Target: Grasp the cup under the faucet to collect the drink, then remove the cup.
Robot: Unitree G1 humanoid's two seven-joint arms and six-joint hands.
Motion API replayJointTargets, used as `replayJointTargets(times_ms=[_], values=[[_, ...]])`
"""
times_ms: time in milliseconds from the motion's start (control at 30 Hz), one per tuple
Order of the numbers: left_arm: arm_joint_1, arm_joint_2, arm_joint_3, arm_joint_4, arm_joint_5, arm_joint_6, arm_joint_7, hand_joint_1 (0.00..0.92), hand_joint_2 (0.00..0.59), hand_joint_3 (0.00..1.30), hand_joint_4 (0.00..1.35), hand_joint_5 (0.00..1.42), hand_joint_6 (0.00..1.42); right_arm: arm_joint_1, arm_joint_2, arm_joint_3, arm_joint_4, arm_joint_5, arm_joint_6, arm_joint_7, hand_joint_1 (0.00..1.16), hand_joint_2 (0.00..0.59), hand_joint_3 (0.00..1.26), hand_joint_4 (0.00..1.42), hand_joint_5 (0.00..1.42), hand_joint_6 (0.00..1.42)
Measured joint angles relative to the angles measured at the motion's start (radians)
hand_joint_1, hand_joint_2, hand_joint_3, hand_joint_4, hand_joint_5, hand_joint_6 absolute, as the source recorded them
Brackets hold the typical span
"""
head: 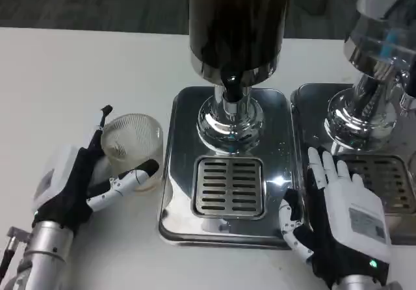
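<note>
A clear ribbed glass cup (132, 140) stands on the white table just left of the drink dispenser's steel base (174, 173). My left hand (71, 186) is closing around it, fingers behind and the thumb across its front, not yet holding it. The cup looks empty. The black faucet (231, 85) hangs under the dark drink tank (237, 23), above the slotted drip grate (229, 186), which has nothing on it. My right hand (338, 215) lies with fingers spread at the base's right edge, holding nothing.
A second dispenser (377, 49) with its own steel base (305, 108) and grate stands at the right, close behind my right hand. The chrome column (229, 124) rises behind the grate. White table stretches to the left and back left.
</note>
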Motion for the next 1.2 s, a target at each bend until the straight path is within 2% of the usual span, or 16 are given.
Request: replayJointTargets(times_ms=[200,433,700,967,1200], values=[[-0.017,-0.001,-0.002,0.013,-0.004,0.008,0.006,0.290,0.071,0.28,0.42,0.69,0.66,0.000,0.002,-0.001,0.000,0.000,0.000,0.000,0.36,0.573,0.03,0.00,0.00,0.00],[-0.018,-0.001,-0.006,0.016,0.000,0.007,0.037,0.301,0.086,0.41,0.54,0.77,0.72,0.000,0.004,-0.003,0.000,0.000,0.000,0.000,0.37,0.573,0.03,0.00,0.00,0.00],[-0.016,-0.001,-0.010,0.017,0.003,0.007,0.071,0.315,0.104,0.44,0.56,0.80,0.74,0.000,0.004,-0.006,0.000,0.001,0.000,0.000,0.37,0.573,0.03,0.00,0.00,0.00],[-0.004,-0.003,-0.010,0.017,0.033,-0.003,0.132,0.340,0.116,0.52,0.67,0.90,0.82,0.000,0.005,-0.006,0.000,0.009,0.000,0.000,0.37,0.573,0.03,0.00,0.00,0.00],[0.001,-0.005,-0.008,0.017,0.035,-0.014,0.142,0.351,0.120,0.54,0.68,0.90,0.83,0.000,0.005,-0.007,0.000,0.012,0.000,0.000,0.38,0.573,0.03,0.00,0.00,0.00]])
